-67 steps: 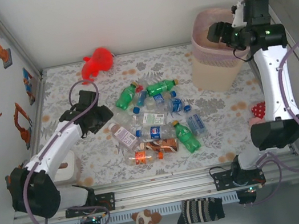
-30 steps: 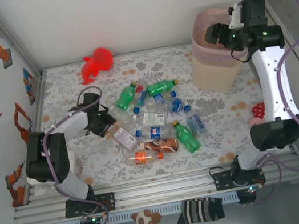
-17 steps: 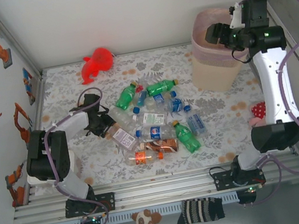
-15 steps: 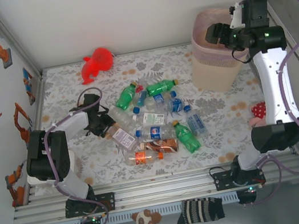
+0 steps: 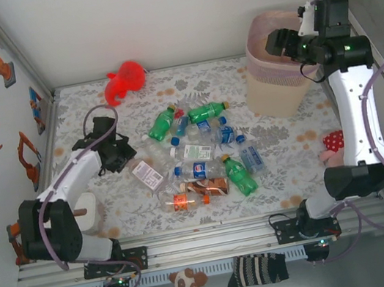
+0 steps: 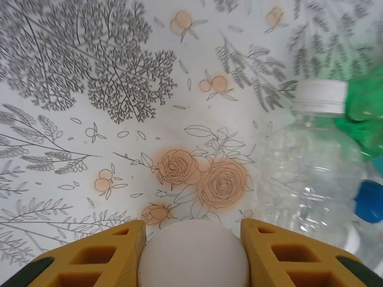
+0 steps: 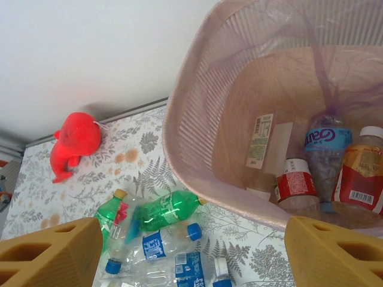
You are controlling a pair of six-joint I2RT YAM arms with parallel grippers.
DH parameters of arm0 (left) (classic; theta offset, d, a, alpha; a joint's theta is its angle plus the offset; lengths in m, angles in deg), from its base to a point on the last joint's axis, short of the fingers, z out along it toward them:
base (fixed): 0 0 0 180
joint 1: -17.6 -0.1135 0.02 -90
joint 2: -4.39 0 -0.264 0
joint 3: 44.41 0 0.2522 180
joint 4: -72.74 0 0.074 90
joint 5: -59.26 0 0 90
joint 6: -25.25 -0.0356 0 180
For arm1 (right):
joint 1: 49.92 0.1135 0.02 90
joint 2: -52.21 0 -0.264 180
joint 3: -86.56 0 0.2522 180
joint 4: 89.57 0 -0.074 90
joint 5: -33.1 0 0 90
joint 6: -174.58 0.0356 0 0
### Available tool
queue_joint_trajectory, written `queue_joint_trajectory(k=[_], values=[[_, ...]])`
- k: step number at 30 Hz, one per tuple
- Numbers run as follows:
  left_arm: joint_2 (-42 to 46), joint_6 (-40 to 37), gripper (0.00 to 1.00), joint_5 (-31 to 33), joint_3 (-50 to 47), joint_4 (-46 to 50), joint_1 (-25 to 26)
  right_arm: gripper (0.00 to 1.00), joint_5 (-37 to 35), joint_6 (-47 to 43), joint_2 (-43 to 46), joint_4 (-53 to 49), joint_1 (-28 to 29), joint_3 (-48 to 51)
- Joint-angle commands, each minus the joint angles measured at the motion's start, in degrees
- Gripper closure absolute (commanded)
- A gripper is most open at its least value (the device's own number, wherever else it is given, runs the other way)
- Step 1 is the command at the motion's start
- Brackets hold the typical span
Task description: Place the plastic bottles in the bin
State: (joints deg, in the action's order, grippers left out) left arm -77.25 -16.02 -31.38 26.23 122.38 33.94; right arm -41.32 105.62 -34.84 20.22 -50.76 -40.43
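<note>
My left gripper is shut on the white round end of a clear plastic bottle with a pale label, at the left edge of the pile. Several plastic bottles, green and clear, lie in the middle of the table. In the left wrist view a clear bottle with a white cap and a green one lie just ahead. My right gripper hangs open and empty over the bin. Four bottles lie inside the bin.
A red plush toy sits at the back of the table. A white box stands near the left arm's base. A red spotted item lies by the right arm. Walls close in on the left, back and right.
My left gripper has closed on the bottle's end and drawn back to the left, pulling that bottle away from the pile. The right gripper stays open over the bin.
</note>
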Motion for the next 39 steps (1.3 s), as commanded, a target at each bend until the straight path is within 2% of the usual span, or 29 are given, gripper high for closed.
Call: queue_joint_trajectory(k=[1,6,10,22,28,31,35,39], values=[[4.3,-4.7,0.62,2.3,2.5,3.9,-0.3,0.22,0.8,-0.2,2.5,0.9,0.9,1.0],[10.3,-9.8,0.65,-0.5,3.3,0.4,-0.4,0.22,3.8,-0.4,4.0,3.7,2.1,2.8],[15.2,-13.1,0.73,-4.7,3.5,-4.3,-0.4,0.22,8.5,-1.2,6.4,8.8,3.5,6.4],[26.7,-23.9,0.79,-29.6,4.3,-24.9,0.8,0.25,25.9,-6.2,14.5,27.1,11.7,19.8],[27.5,-28.7,0.81,-39.4,6.1,-32.5,5.1,0.27,34.7,-9.3,17.8,36.0,16.9,25.4],[27.3,-31.7,0.82,-41.3,7.3,-34.6,9.0,0.27,37.8,-13.1,18.7,37.2,21.0,26.5],[27.2,-30.6,0.82,-46.5,6.8,-43.8,12.2,0.27,41.6,-15.3,18.8,38.3,25.8,26.7],[26.5,-30.0,0.83,-49.2,7.5,-50.0,15.0,0.24,42.8,-16.7,18.6,38.8,30.4,26.7]])
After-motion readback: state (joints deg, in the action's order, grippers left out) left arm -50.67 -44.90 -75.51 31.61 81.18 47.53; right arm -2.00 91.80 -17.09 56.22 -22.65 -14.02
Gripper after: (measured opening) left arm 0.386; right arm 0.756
